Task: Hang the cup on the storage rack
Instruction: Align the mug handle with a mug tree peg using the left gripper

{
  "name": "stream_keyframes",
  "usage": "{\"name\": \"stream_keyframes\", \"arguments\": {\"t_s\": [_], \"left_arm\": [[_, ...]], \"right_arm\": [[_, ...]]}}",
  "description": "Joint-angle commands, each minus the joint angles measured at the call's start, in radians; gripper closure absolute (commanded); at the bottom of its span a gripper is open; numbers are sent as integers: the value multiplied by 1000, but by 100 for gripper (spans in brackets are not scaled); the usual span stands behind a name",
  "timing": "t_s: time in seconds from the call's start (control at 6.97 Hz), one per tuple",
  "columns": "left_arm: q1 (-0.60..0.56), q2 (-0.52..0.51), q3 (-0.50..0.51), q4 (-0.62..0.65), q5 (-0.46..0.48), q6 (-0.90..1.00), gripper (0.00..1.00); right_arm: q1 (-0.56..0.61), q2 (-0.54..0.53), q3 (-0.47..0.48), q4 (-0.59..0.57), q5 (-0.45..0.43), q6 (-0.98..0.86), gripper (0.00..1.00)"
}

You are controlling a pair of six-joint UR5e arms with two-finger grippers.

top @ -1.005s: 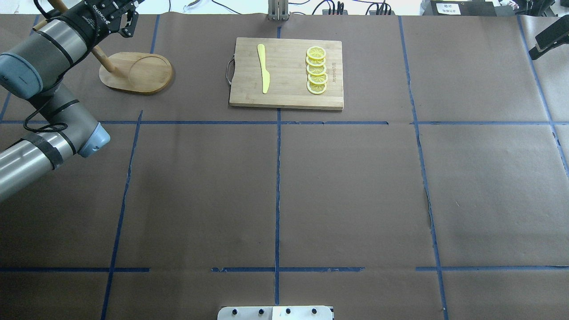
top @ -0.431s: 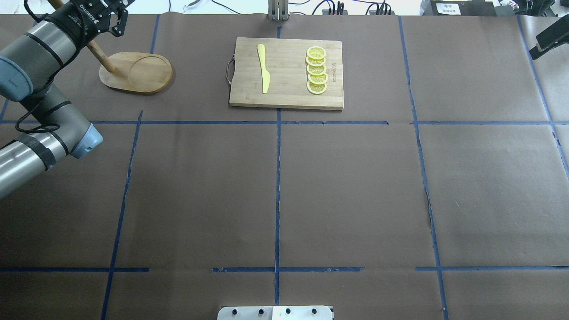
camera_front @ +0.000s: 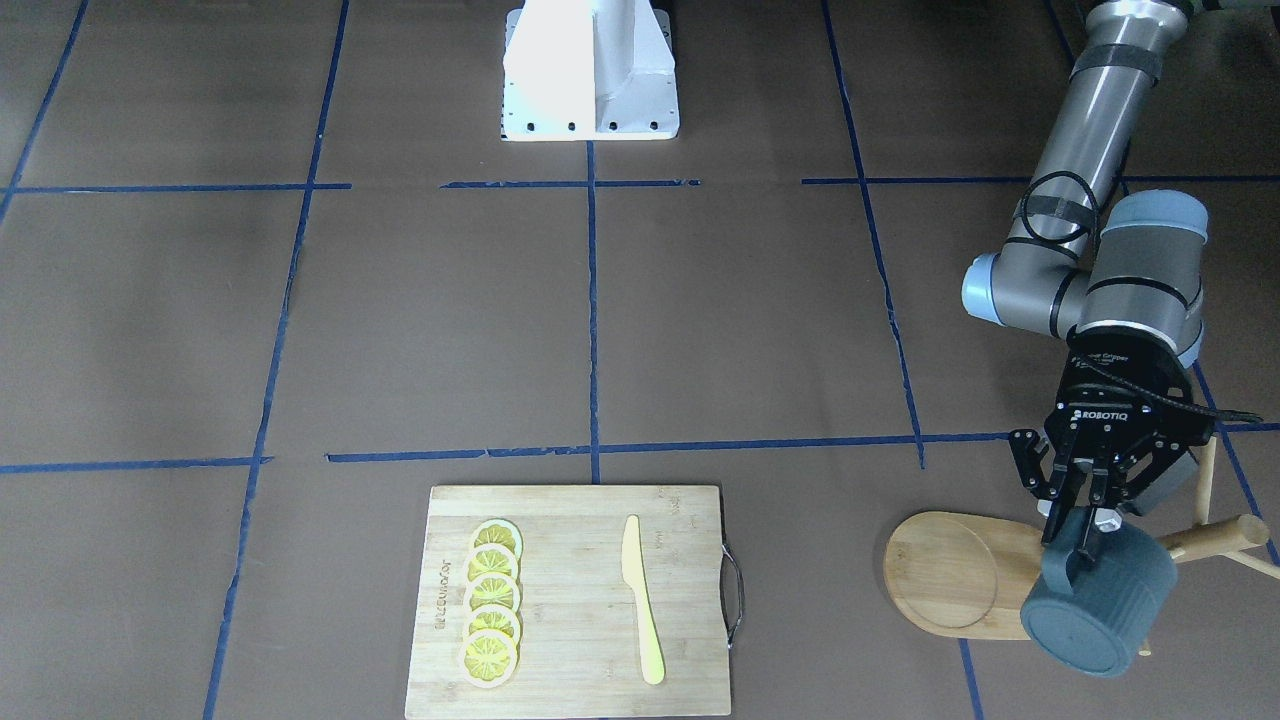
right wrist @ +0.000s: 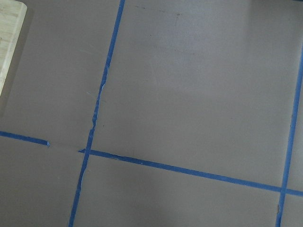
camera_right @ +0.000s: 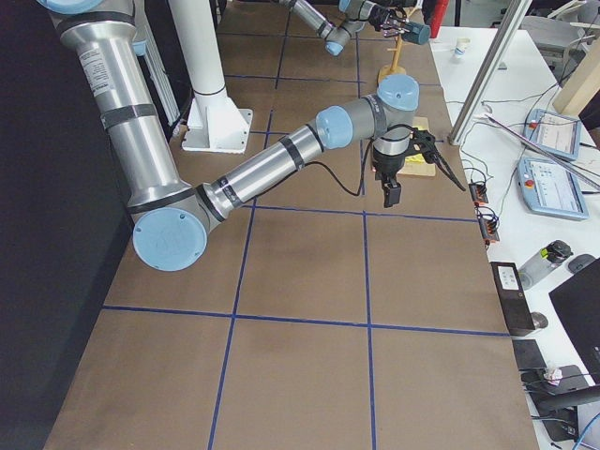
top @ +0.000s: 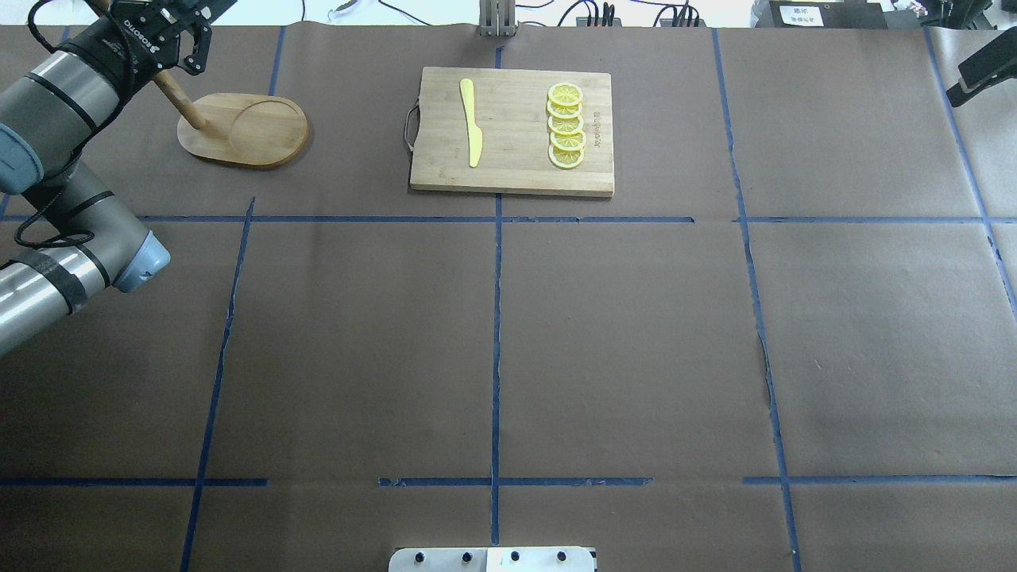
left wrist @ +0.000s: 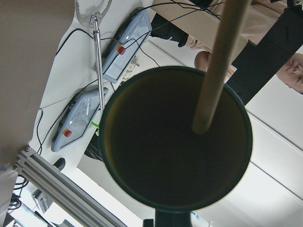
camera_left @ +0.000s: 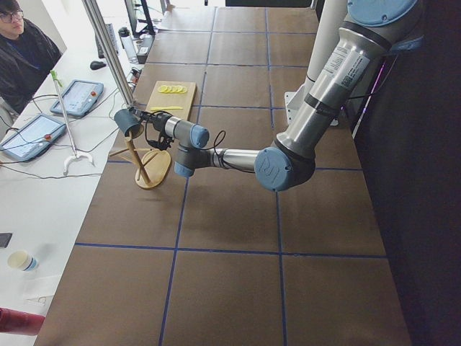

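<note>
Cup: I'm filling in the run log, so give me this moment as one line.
arm: left | left fingers: shut on cup handle | cup: raised at storage rack, peg across its mouth | hung: not yet

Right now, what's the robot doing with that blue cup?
The robot's left end effector is holding the blue cup tipped sideways, up beside the wooden storage rack. In the wrist view, a peg pokes across the cup's open mouth. The cup doesn't look hung by its handle yet.
</note>
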Motion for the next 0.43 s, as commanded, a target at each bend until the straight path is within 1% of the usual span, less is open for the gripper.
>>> {"name": "stream_keyframes", "arguments": {"t_s": [0.0,0.14,0.29], "left_arm": [[1,13,6,-41,25,-42,99],[2,36,8,-72,27,-42,99],[2,38,8,-76,27,-57,99]], "right_arm": [[0,1,0,0,-2,0,0],[0,0,1,0,-2,0,0],[0,0,0,0,-2,0,0]]}}
